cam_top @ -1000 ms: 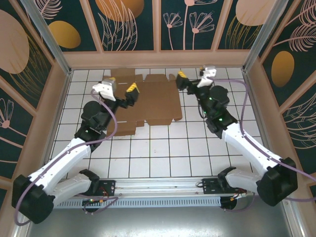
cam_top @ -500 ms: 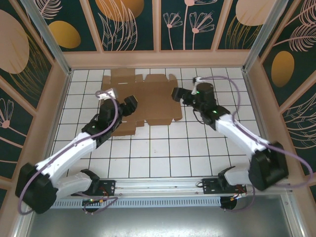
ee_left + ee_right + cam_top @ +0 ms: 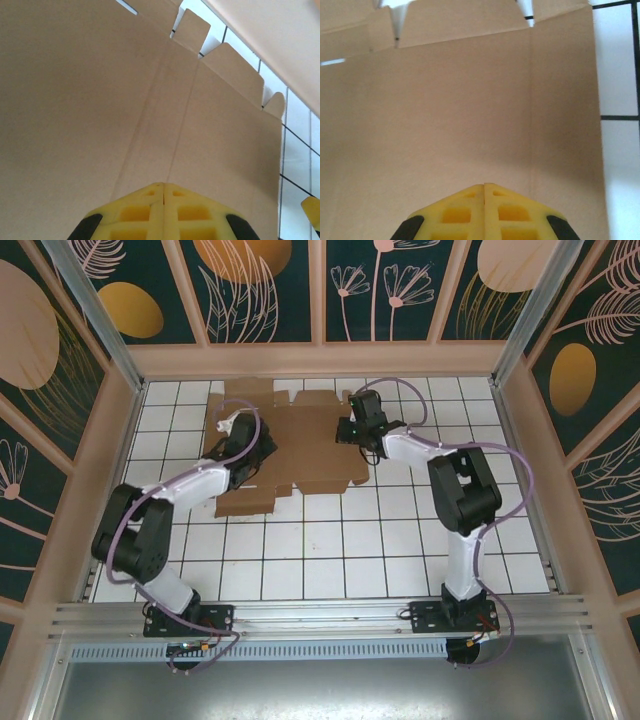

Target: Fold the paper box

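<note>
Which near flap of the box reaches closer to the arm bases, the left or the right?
The left flap: it juts out past the rest of the box's near edge, while the right flap ends farther back.

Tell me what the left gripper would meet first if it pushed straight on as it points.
Most likely the flat brown corrugated cardboard sheet: the left gripper aims at its creased panel; depth unclear.
</note>
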Controlling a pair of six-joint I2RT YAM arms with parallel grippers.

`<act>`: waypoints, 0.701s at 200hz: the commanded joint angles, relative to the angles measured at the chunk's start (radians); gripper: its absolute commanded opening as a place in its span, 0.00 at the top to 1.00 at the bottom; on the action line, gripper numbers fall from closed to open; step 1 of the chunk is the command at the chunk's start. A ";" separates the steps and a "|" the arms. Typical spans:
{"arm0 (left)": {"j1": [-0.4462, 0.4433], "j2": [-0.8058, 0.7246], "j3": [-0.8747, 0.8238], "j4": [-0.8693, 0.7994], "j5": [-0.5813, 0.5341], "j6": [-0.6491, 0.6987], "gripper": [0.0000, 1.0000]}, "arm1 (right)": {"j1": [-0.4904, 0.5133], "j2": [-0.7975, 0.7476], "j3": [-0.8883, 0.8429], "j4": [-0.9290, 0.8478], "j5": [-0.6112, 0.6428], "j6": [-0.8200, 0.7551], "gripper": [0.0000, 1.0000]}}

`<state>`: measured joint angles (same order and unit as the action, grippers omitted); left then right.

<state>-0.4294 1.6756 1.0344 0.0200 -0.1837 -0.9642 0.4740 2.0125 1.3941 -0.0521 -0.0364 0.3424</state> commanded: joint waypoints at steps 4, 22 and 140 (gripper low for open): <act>0.050 0.103 0.118 -0.173 -0.014 -0.024 1.00 | -0.029 0.055 0.045 -0.060 -0.038 -0.040 1.00; 0.100 0.119 0.072 -0.071 0.091 -0.023 1.00 | -0.034 0.078 0.046 -0.058 -0.052 -0.059 1.00; 0.166 0.463 0.393 -0.283 0.112 0.071 1.00 | 0.016 0.078 -0.029 -0.213 0.161 -0.095 1.00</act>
<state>-0.2790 2.0743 1.3346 -0.1600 -0.0605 -0.9390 0.4644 2.1563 1.4727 -0.1806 0.0460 0.2413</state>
